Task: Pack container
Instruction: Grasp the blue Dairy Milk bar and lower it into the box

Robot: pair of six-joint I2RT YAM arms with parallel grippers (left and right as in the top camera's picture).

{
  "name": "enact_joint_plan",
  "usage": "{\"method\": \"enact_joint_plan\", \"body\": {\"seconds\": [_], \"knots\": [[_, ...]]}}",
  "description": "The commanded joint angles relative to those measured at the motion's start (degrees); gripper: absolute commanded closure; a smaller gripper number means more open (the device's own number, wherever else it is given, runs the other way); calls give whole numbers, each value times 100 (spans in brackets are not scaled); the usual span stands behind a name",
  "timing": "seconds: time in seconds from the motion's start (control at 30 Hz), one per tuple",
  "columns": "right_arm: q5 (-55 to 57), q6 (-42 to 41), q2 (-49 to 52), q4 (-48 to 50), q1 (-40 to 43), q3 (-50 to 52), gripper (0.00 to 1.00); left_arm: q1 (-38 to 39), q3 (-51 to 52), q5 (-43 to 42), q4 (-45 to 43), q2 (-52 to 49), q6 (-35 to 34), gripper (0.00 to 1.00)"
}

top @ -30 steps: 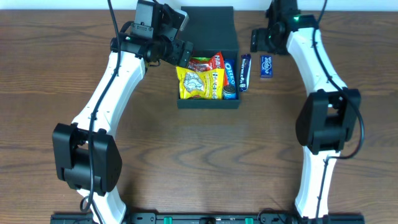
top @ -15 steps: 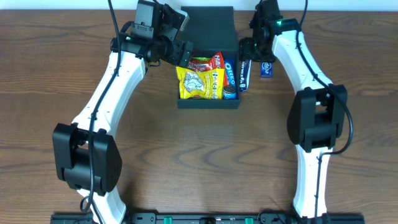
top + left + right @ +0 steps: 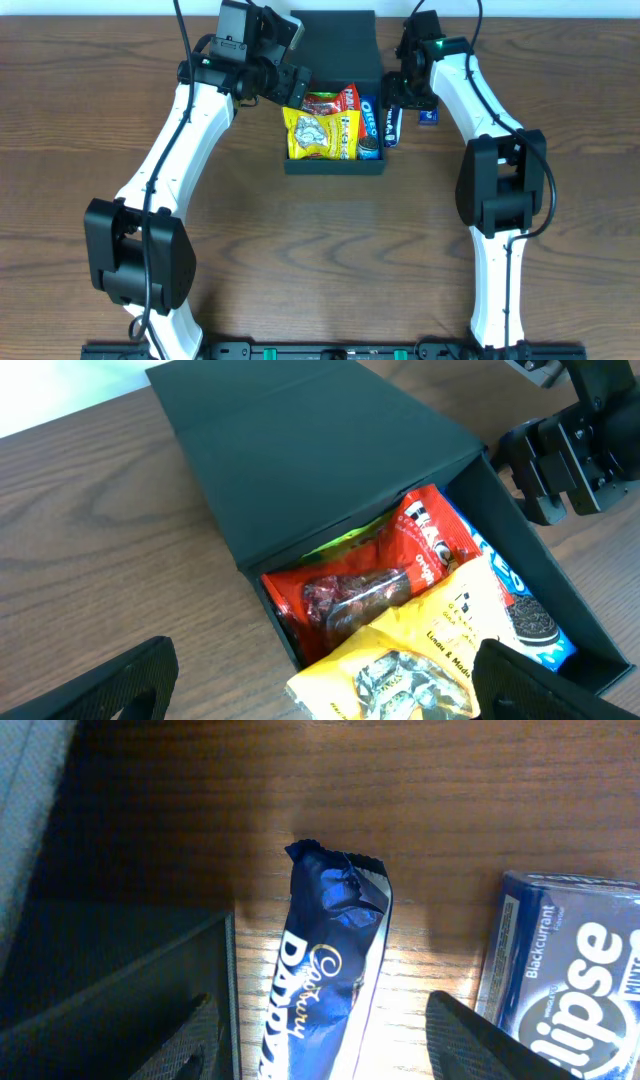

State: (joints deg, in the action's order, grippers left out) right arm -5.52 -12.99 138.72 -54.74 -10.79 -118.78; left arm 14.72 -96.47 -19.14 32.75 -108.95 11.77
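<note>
The dark box container [image 3: 335, 165] lies open at top centre, its flap lid [image 3: 335, 45] folded back. Inside are a yellow packet [image 3: 320, 135], a red packet [image 3: 330, 100] and a blue Oreo pack [image 3: 368, 122]. My left gripper [image 3: 290, 88] is open and empty over the box's left rim; the packets show between its fingers [image 3: 320, 680]. My right gripper [image 3: 398, 95] is open and empty, its fingers either side of a blue Cadbury bar [image 3: 325, 970] that lies on the table against the box's right wall [image 3: 130, 1010].
A small blue Eclipse mints box [image 3: 428, 112] lies just right of the Cadbury bar and shows in the right wrist view [image 3: 570, 970]. Bare wooden table [image 3: 320, 260] spreads in front of the container.
My right arm has swung left and down from above the mints box to over the Cadbury bar beside the container. The left arm has not moved.
</note>
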Motion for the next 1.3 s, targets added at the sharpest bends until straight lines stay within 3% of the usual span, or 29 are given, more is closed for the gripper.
{"method": "enact_joint_plan", "body": {"seconds": [0.0,0.37,0.6,0.87,1.07,1.27], "knots": [[-31,76,219,0,-210,-9,35,-17,-131,-44,-2,87,-20,5],[1137,125,367,-37,-566,-9,48,-17,-131,-44,0,87,-20,5],[1174,125,369,-76,-568,-9,76,-22,-131,-37,0,136,72,5],[1130,83,125,-610,-570,-262,91,-367,-131,39,55,555,245,5],[1088,-17,-505,-1204,-616,-1069,93,-848,-131,44,348,588,243,5],[407,-26,-909,-1279,-870,-1123,90,-1027,-131,42,474,588,243,5]]}}
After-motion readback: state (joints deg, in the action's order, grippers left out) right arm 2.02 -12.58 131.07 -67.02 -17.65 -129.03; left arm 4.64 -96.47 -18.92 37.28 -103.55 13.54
